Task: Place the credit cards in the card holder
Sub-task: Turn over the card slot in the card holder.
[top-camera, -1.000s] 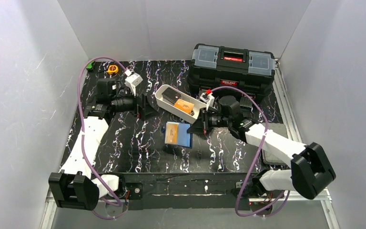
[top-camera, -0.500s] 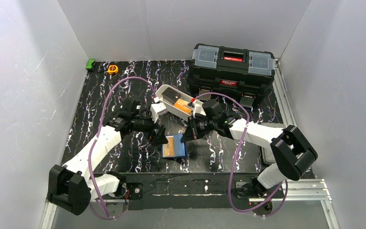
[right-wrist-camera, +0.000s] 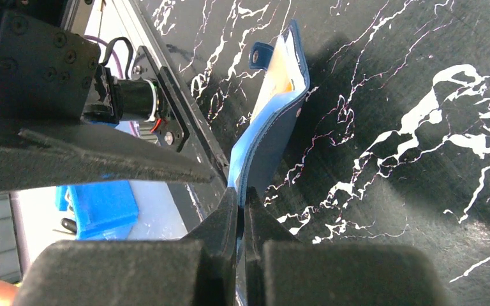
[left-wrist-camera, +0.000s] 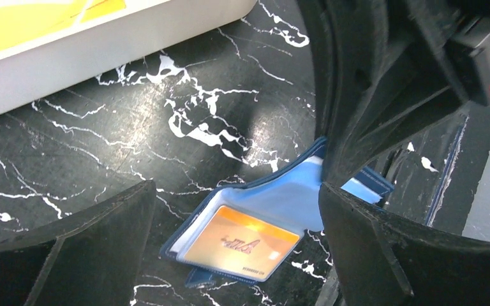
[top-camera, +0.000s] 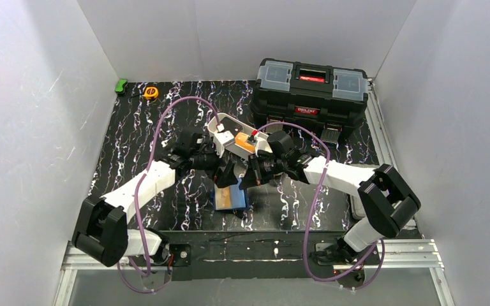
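The navy card holder (left-wrist-camera: pixel 274 204) is held open above the black marbled worktop (top-camera: pixel 134 140), near its front edge, light blue inside facing up. An orange credit card (left-wrist-camera: pixel 241 243) sits in its near pocket. The right pincer (right-wrist-camera: pixel 242 203) is clamped on the edge of the holder's other leaf, which it holds tilted up. The left pincer (left-wrist-camera: pixel 236 189) hovers just above the holder, its fingers wide apart and touching nothing. Just behind, a white tray (top-camera: pixel 212 127) holds another orange-yellow card (top-camera: pixel 245 145).

Glossy card (left-wrist-camera: pixel 242 242) — smooth table (left-wrist-camera: pixel 166 115)
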Robot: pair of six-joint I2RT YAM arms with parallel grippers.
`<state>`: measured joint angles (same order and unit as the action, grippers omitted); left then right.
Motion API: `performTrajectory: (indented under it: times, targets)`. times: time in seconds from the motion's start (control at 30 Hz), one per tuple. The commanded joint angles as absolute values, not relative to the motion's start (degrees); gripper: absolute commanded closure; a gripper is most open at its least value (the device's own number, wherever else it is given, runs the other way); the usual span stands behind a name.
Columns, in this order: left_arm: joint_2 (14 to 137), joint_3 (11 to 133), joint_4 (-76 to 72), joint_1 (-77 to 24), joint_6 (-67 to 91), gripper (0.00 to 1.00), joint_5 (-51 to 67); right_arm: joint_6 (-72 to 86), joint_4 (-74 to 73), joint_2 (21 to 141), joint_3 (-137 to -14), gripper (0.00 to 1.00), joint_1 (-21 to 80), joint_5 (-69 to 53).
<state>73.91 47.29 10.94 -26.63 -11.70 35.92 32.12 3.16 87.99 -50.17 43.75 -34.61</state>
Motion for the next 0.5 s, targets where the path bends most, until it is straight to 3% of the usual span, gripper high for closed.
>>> performTrajectory:
  times: [0.0,0.47]
  targets:
    - [73.87,47.18,7.91,-27.25,-9.33,0.01,38.06,30.63,5.21,88.99,-53.28,0.99,44.12,-36.82]
    - [75.49,45.34,8.16,-27.77,-16.93,0.01,36.15,29.55,6.02,89.31,-53.68,0.99,44.03,-38.50]
